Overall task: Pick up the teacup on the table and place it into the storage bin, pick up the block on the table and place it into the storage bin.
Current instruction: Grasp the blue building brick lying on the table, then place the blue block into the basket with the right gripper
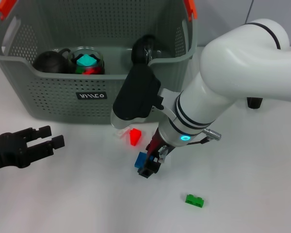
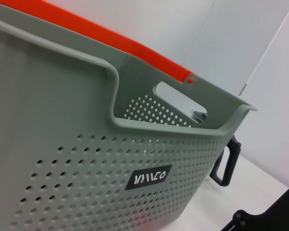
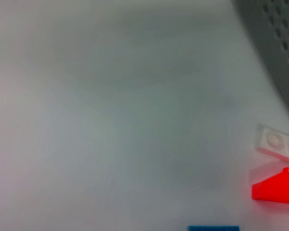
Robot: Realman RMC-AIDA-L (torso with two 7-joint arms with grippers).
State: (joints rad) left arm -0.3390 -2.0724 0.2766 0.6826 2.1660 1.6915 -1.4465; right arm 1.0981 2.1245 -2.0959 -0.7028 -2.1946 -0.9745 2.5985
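A green block [image 1: 194, 200] lies nearest on the desk [image 1: 77, 204]. The right claw [image 1: 149, 165] is open at a blue block [image 1: 141, 159], the left claw [image 1: 47, 137] apart. Behind a red block [image 1: 134, 136] stands the storage bin [image 1: 53, 92].

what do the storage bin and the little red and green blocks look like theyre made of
The storage bin looks like moulded grey plastic with a matte finish: uniform perforated walls, a rolled rim, orange clips. The red block and green block look like hard glossy plastic with saturated colour, crisp edges and studs on top.
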